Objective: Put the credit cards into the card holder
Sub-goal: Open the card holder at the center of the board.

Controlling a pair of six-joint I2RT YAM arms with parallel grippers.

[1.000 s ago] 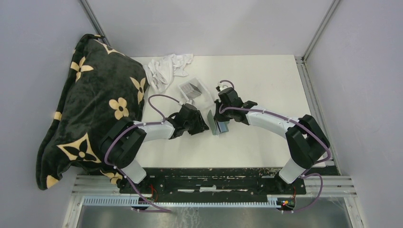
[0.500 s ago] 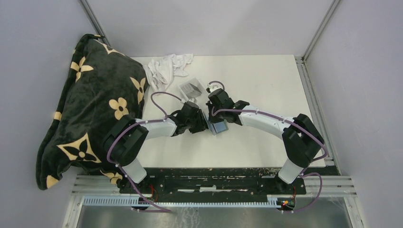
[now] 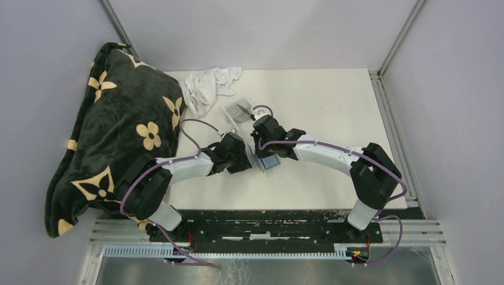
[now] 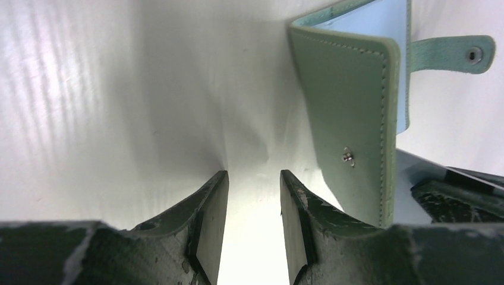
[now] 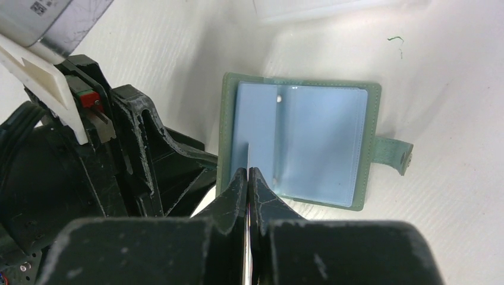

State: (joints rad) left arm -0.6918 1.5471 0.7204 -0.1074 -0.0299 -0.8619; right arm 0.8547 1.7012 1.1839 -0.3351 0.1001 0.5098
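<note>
while the right tool [image 5: 248,173] pinched a card [image 5: 248,155] edge-on over the open holder [image 5: 315,148], the holder lay on the counter [image 5: 451,83] with its blue lining up and its tab pointing away from the left tool [image 4: 254,184]. that tool's jaws stood narrowly apart on nothing, just beside the holder's cover. the thin card could miss the slot mouth and skid across the slick lining, or its push could slide the holder, since nothing clearly pinned it.

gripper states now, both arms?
Left gripper: open, empty, beside the card holder.
Right gripper: closed on a credit card, seen edge-on.
</note>
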